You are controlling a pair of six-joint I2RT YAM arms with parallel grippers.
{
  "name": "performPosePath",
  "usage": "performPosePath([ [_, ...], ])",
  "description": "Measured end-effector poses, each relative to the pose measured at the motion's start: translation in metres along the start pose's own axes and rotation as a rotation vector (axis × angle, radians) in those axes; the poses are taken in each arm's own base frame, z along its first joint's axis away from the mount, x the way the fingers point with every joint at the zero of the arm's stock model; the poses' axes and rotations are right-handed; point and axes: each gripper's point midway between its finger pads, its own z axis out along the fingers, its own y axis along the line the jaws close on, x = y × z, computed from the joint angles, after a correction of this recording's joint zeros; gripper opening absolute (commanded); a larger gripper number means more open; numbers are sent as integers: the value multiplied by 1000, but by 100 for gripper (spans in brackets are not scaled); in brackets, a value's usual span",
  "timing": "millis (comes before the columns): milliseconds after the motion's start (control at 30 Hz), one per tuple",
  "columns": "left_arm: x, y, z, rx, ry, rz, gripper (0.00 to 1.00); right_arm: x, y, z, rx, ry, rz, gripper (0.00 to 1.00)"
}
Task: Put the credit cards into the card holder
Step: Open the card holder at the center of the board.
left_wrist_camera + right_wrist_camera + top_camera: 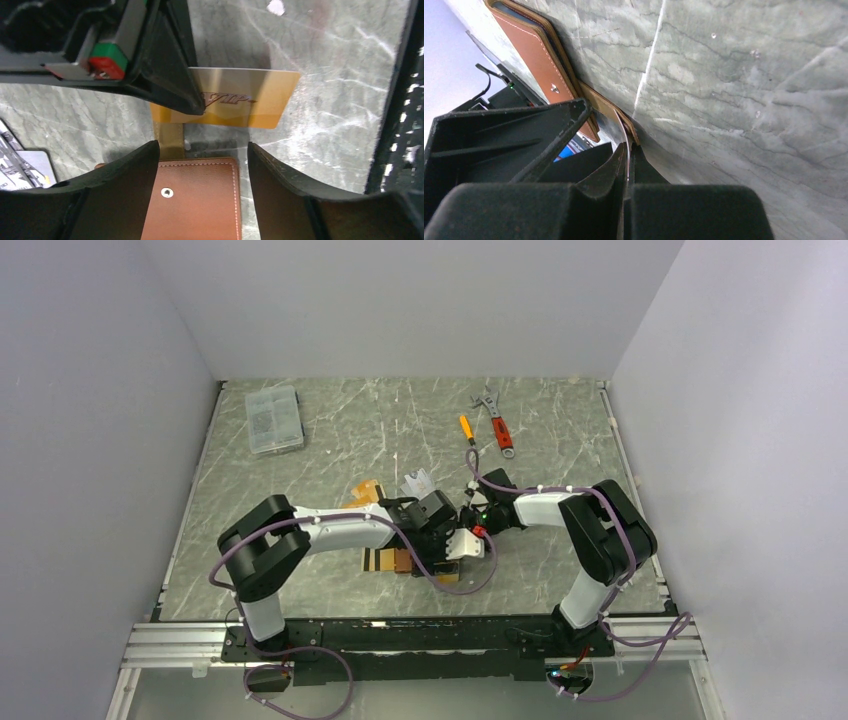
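The right pincer (pixel 628 150) is clenched on one end of a gold VIP card (pixel 250 95). It holds the card low over the marbled surface (pixel 330 50) in the upper middle of the left wrist view, just beyond the card holder (pixel 200 205), probably to line it up with a sleeve. The tan leather holder lies at bottom centre, snap showing. The left pincer (pixel 202 150) is released, its fingers wide on either side of the holder, seemingly to steady it.

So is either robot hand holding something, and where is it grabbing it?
Yes. The right gripper is pinching the gold card by one short end. The left gripper is open over the card holder, holding nothing.
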Motion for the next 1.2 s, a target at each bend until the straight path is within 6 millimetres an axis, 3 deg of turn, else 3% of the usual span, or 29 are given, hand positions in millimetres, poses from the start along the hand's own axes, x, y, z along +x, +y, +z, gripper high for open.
performPosePath([
  [167,9,12,0,-24,18,-6,62,0,0,1,-9,-3,7,0],
  [367,11,19,-7,-48,31,-16,61,1,1,2,-24,-7,11,0],
  [733,9,24,-52,-136,39,-11,60,1,1,3,-32,-12,10,0],
  [1033,40,26,-73,-197,80,-53,57,1,1,3,-37,-20,13,0],
  [1200,74,33,-83,-247,152,-126,56,1,1,3,-40,-23,17,0],
])
